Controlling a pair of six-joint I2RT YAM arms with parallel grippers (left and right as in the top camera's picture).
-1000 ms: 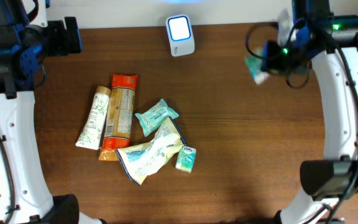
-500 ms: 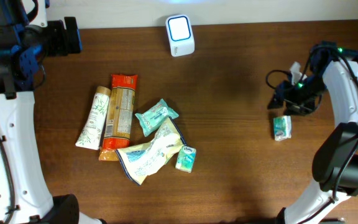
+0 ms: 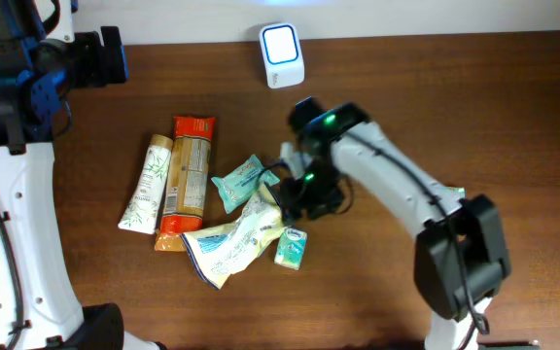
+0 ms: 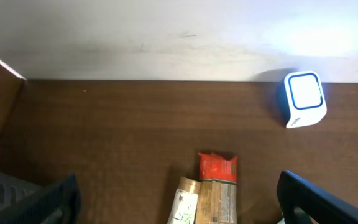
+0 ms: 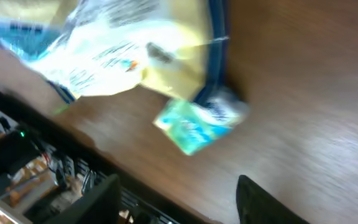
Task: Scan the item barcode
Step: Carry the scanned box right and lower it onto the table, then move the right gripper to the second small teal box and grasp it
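In R wrist cam, green pack [image 5: 199,124] by bag [image 5: 129,50]; overhead adds scanner [image 3: 282,54].

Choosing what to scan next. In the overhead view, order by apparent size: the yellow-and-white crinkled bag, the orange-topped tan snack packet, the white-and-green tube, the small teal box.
1. yellow-and-white crinkled bag
2. orange-topped tan snack packet, close behind the bag
3. white-and-green tube
4. small teal box

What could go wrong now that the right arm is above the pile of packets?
1. The small green packet lies against the yellow bag; the open right fingers may catch both, or only the bag's edge.
2. The teal pouch sits close beside them; a descent could push items around and hide barcodes.
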